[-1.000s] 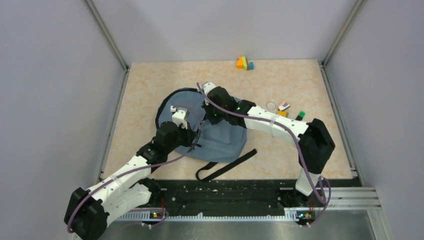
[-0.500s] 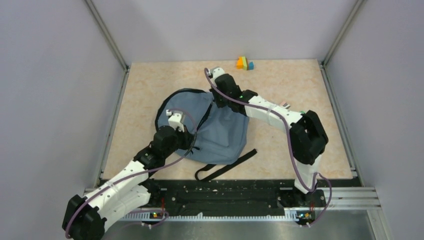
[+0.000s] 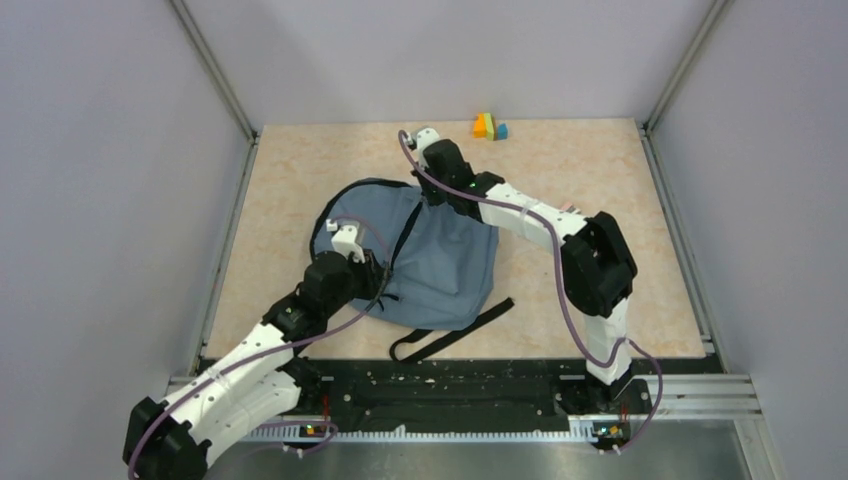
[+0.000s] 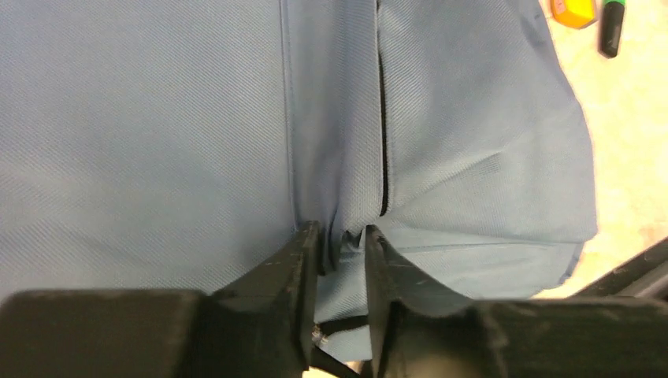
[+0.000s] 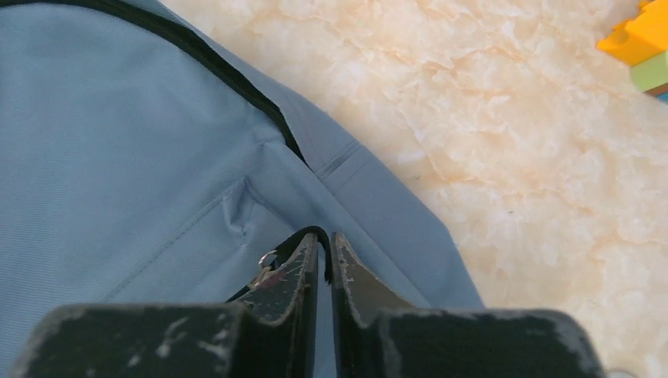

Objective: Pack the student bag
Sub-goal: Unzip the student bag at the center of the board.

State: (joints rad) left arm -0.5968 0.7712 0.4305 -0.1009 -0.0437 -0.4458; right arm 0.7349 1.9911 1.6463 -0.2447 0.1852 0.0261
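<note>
The student bag, dusty-blue with a dark zipper, lies flat in the middle of the table. My left gripper rests on its near-left part. In the left wrist view the gripper is partly open around a fold of the bag fabric beside the zipper line. My right gripper is at the bag's far edge. In the right wrist view the gripper is shut on the black zipper pull of the bag.
Coloured blocks stand at the far edge and show in the right wrist view. A black strap trails off the bag toward the near edge. An orange item and a black-green marker lie right of the bag.
My right gripper has moved toward the far side along the bag's edge, holding the zipper pull. My left gripper has shifted slightly left and nearer, still on the fabric.
</note>
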